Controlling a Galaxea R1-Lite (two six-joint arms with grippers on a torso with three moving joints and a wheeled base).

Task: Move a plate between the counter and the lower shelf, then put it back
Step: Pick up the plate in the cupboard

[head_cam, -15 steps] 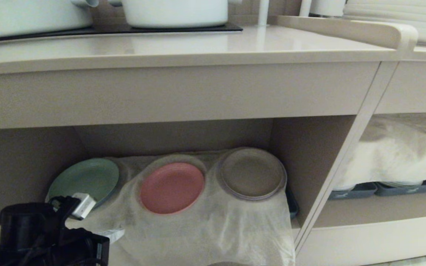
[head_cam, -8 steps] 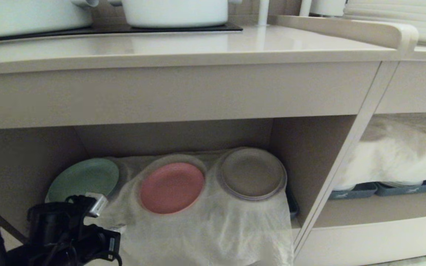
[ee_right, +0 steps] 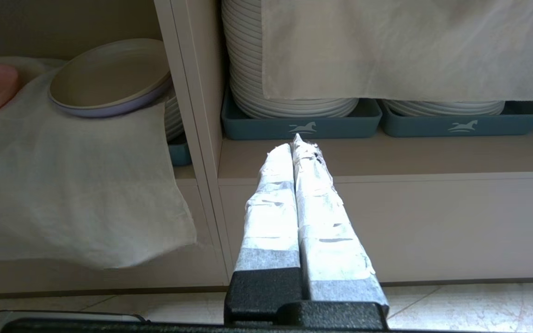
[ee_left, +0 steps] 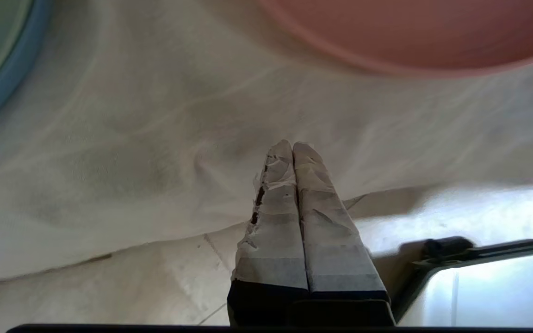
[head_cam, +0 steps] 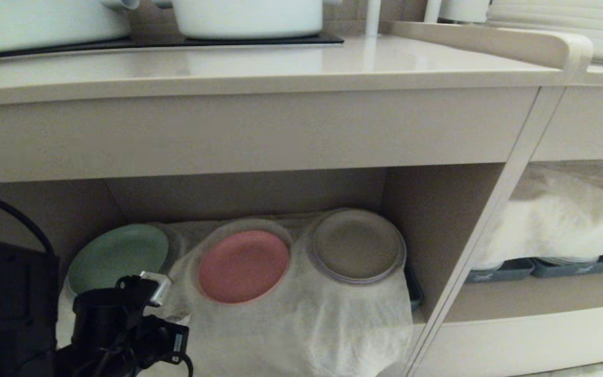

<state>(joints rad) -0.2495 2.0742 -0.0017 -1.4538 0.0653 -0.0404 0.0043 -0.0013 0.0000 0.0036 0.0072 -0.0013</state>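
The pink plate (head_cam: 243, 266) lies on the white cloth (head_cam: 301, 319) in the lower shelf (head_cam: 427, 220), between a green plate (head_cam: 118, 256) and a grey-brown plate (head_cam: 356, 246). The beige counter (head_cam: 259, 65) runs above. My left arm (head_cam: 118, 330) reaches in from the lower left, in front of the green plate. In the left wrist view my left gripper (ee_left: 293, 145) is shut and empty, just over the cloth (ee_left: 155, 138), a short way from the pink plate's rim (ee_left: 424, 32). My right gripper (ee_right: 294, 143) is shut, parked low before the cabinet post.
White pots (head_cam: 249, 15) stand on the black hob panel (head_cam: 176, 42) on the counter. To the right, a narrower shelf holds stacked white plates (ee_right: 289, 92) in blue-grey trays (ee_right: 301, 127) under a cloth. The cloth's front edge (ee_right: 86, 217) hangs over the lower shelf's lip.
My left arm has moved right and closer to the shelf, its wrist now nearer the pink plate. The plates have stayed put, but the cloth's hanging right corner has shifted left.
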